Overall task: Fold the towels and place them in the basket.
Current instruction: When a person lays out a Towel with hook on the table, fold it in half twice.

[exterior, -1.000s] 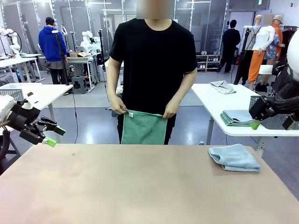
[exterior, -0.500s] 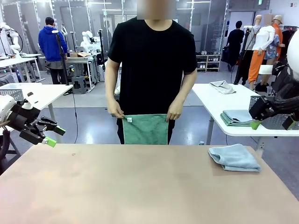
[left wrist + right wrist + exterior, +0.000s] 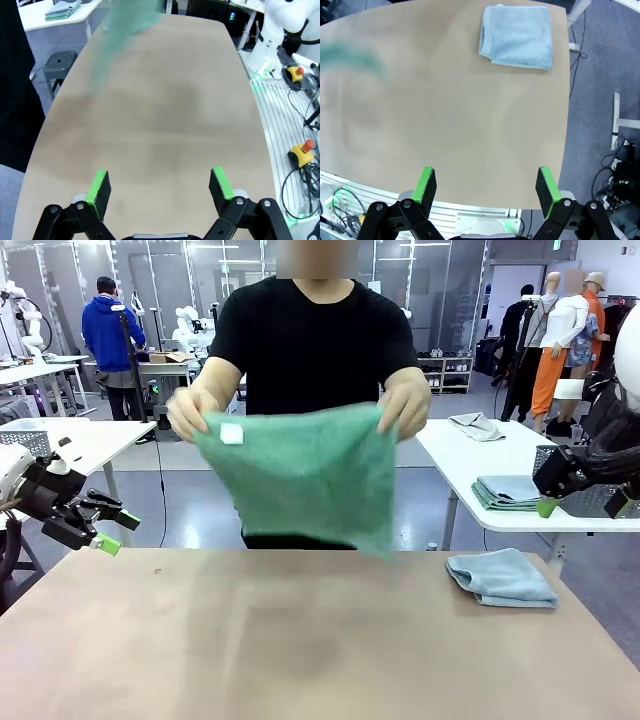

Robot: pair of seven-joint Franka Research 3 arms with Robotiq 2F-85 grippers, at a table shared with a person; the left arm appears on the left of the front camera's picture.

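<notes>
A person at the far side holds the mint green towel (image 3: 300, 475) spread out in both hands above the table's far edge; it shows as a green blur (image 3: 122, 35) in the left wrist view and as a faint green smear (image 3: 350, 59) in the right wrist view. The pale blue-grey towel (image 3: 500, 577) lies folded on the table at the right (image 3: 517, 35). My left gripper (image 3: 112, 531) hovers open off the table's left side (image 3: 160, 186). My right gripper (image 3: 582, 505) hangs open past the right edge (image 3: 486, 186). A dark mesh basket (image 3: 600, 502) sits partly behind the right gripper.
The tan table (image 3: 300, 660) is bare apart from the folded towel. A white side table (image 3: 480, 465) at right carries a stack of folded cloths (image 3: 508, 492) and a beige cloth lump (image 3: 478, 425). Another white table (image 3: 90, 440) stands at left.
The person has lifted the green towel from waist height and swung it out flat over the table's far edge. Neither arm has moved.
</notes>
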